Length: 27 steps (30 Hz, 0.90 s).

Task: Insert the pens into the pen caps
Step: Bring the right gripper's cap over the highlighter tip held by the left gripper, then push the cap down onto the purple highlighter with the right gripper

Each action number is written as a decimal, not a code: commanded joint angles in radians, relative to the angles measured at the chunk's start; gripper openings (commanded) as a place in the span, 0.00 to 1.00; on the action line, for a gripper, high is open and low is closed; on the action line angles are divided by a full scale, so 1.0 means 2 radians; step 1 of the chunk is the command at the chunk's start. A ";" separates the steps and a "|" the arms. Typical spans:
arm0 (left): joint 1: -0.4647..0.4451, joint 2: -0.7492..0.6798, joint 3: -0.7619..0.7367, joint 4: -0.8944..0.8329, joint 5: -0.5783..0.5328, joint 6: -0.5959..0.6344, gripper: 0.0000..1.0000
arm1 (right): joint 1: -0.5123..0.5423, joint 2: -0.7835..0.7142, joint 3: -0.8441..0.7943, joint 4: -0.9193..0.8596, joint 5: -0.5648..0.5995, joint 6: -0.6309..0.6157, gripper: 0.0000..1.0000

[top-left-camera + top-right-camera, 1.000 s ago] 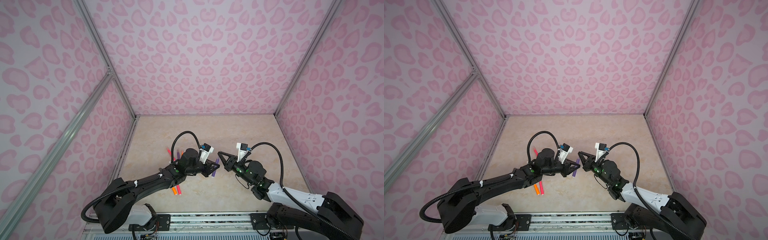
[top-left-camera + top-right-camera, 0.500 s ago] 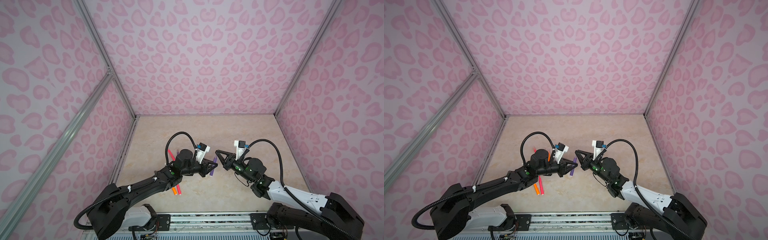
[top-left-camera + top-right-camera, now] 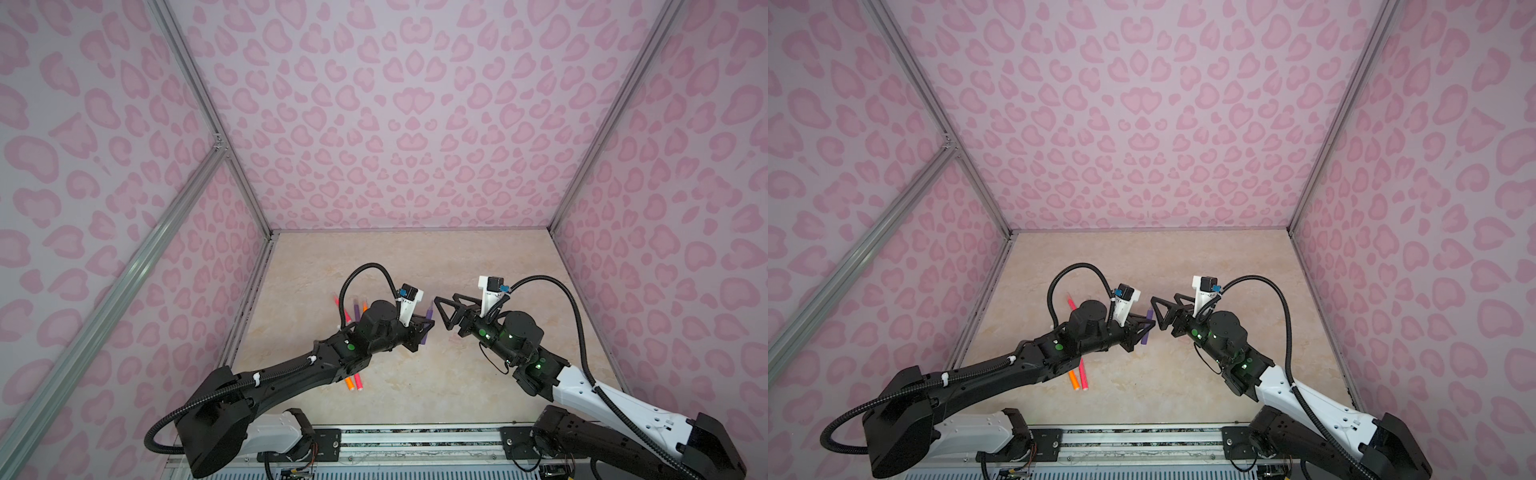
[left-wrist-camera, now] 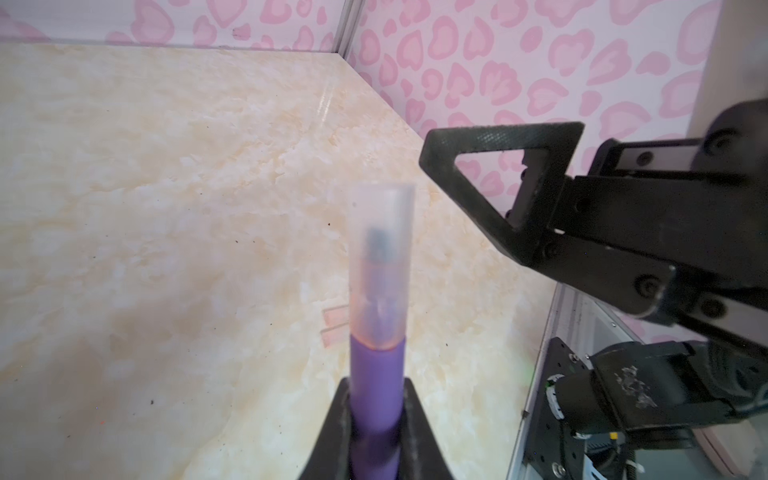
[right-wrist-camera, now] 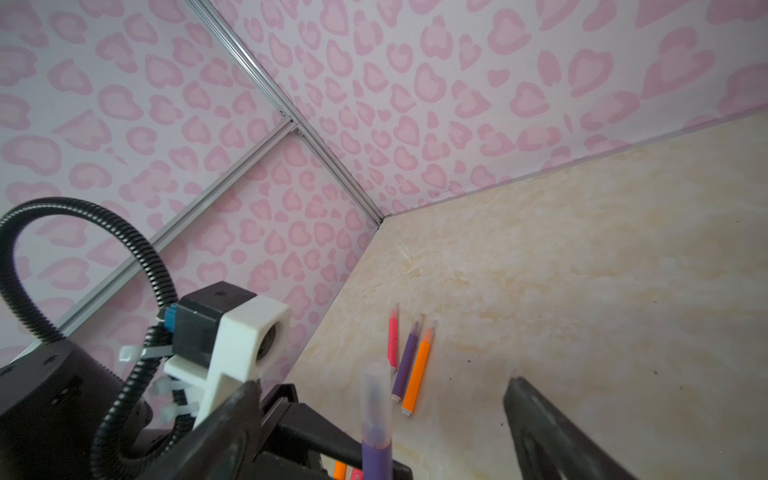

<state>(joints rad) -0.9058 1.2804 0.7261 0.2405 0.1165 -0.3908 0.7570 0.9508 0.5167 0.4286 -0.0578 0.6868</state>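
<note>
Since a second ago, the right claw (image 3: pixel 441 313) has been released from the pen tip and drawn a little back to the right. Its two black triangular fingers are now spread wide and touch nothing. The left claw (image 3: pixel 426 327) is clenched on the barrel of a slim purple felt-tip pen (image 4: pixel 376 374). This pen is held above the middle of the beige marbled bench (image 3: pixel 415 266), capped end toward the far side. A short clear plastic cap (image 4: pixel 382 257) is seated over the tip, down to the purple barrel.

Six pens are counted. Besides the held one, three lie side by side at the far left: a pink pen (image 5: pixel 392 343), a second purple pen (image 5: pixel 406 365) and an orange pen (image 5: pixel 417 374). In a top view the left arm's black ribbed cable (image 3: pixel 365 264) passes in front of them. A second orange pen (image 3: pixel 348 382) and a second pink pen (image 3: pixel 358 383) lie nearer, their far ends hidden under the left arm. Two loose clear caps (image 4: pixel 334 316) are seen on the bench behind the held pen, partly covered by it. The bench is enclosed by pink heart-patterned walls (image 3: pixel 395 124).
</note>
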 commanded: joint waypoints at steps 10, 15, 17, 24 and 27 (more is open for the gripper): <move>-0.055 0.005 0.030 -0.062 -0.178 0.053 0.03 | 0.000 0.065 0.048 -0.048 -0.035 -0.008 0.49; -0.061 0.008 0.031 -0.061 -0.185 0.057 0.03 | 0.000 0.078 0.055 -0.049 -0.050 -0.007 0.42; -0.061 0.009 0.032 -0.063 -0.188 0.058 0.03 | 0.000 0.082 0.055 -0.046 -0.051 -0.004 0.38; -0.063 0.016 0.036 -0.064 -0.185 0.061 0.03 | 0.000 0.087 0.062 -0.047 -0.070 -0.003 0.35; -0.063 0.019 0.039 -0.065 -0.185 0.062 0.03 | 0.000 0.089 0.061 -0.045 -0.067 0.004 0.31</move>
<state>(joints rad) -1.0294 1.3109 0.7879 0.1028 -0.2428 -0.2790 0.7570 1.1225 0.6376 0.3313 -0.1822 0.6796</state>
